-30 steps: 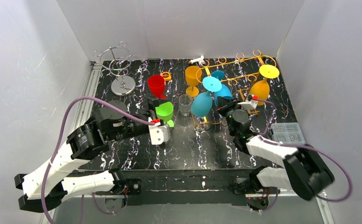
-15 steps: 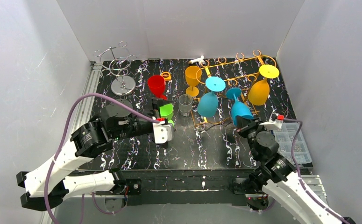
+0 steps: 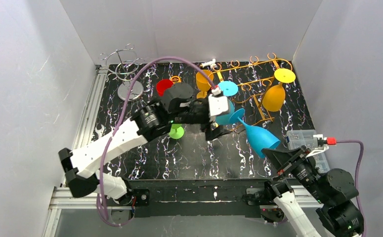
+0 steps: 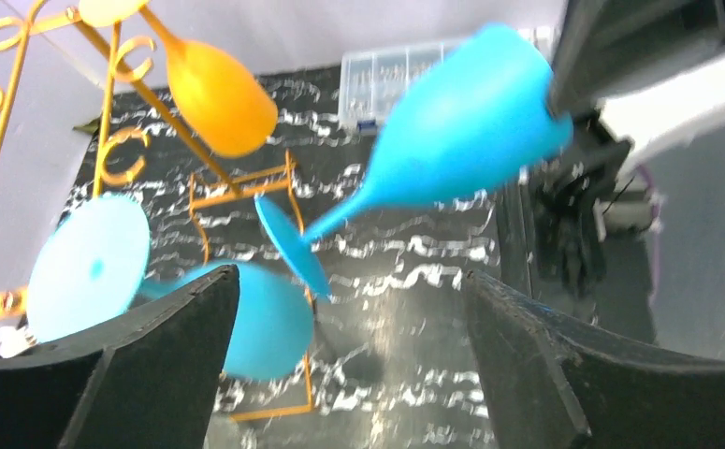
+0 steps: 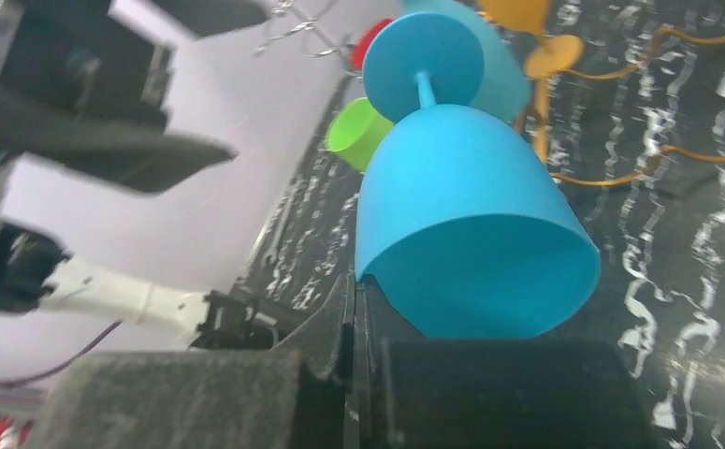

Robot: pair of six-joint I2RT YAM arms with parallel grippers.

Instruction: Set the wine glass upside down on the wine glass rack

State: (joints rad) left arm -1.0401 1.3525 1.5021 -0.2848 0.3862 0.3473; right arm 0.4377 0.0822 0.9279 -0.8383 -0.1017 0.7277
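Right pincer grips the blue wine glass by the rim, foot just before the open left pincer, not yet racked.

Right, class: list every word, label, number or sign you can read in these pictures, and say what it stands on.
None can be read.
No print shows on the blue wine glass, the gold rack or the clear parts box.
Any finer marks elsewhere are too small or blurred to read.
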